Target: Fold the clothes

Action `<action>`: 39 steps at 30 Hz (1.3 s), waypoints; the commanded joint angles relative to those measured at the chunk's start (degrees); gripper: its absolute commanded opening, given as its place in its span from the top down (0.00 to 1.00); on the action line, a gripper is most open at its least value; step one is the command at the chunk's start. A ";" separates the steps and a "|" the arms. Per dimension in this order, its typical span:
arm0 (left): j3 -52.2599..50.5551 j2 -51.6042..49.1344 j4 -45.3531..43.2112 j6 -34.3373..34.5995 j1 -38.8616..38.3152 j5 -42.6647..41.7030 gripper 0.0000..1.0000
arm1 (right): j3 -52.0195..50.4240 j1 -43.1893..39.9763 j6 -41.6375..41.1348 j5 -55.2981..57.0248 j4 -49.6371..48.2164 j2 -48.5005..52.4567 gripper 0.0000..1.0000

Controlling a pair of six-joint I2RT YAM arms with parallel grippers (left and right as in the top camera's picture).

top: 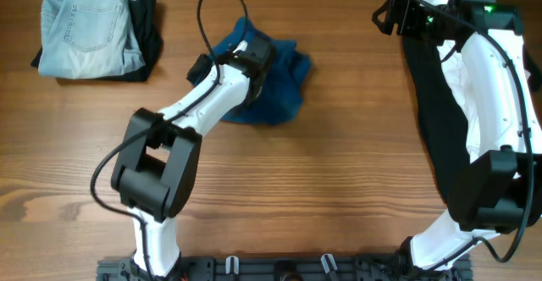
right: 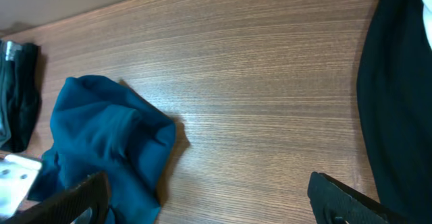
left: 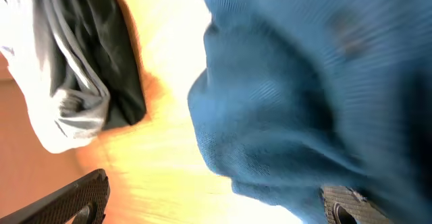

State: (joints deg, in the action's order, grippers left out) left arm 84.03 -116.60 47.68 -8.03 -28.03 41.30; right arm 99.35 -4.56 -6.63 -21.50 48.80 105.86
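The dark-blue shirt [top: 275, 82] lies crumpled at the upper middle of the table. My left gripper [top: 252, 57] is down on its left part. In the left wrist view the jaws [left: 214, 187] are wide open, with blue fabric [left: 304, 102] lying against the right finger. My right gripper [top: 386, 17] is at the far right, open and empty [right: 208, 178] above bare wood. The blue shirt also shows in the right wrist view [right: 101, 140]. Folded pale jeans [top: 85, 23] sit on black pieces [top: 148, 27] at the far left. A black garment [top: 436, 112] lies under the right arm.
The jeans [left: 61, 82] and a black piece [left: 115, 62] also show in the left wrist view, close to the left of the blue shirt. The black garment [right: 398, 89] fills the right edge of the right wrist view. A cable [top: 207, 10] loops above the left arm.
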 commanded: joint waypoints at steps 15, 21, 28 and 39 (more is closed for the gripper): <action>3.63 -4.26 -15.89 -8.72 -8.52 -38.84 0.02 | -0.37 -0.83 -0.87 0.96 -0.07 0.85 0.04; 3.63 -9.35 -16.17 -8.07 -9.42 -35.36 0.01 | -0.37 -0.83 -0.85 0.96 0.24 0.85 0.03; 3.63 -10.34 -16.65 -4.81 -9.31 -18.95 0.01 | -0.37 -0.83 -0.81 0.98 0.79 0.85 0.03; 3.30 -14.78 -14.47 -4.83 -8.90 -19.37 0.32 | -0.37 -0.83 0.15 0.96 1.22 0.85 0.01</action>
State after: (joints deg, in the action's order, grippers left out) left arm 88.25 -124.84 32.36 -12.97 -37.89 21.63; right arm 99.35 -5.15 -6.66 -21.12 49.78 105.86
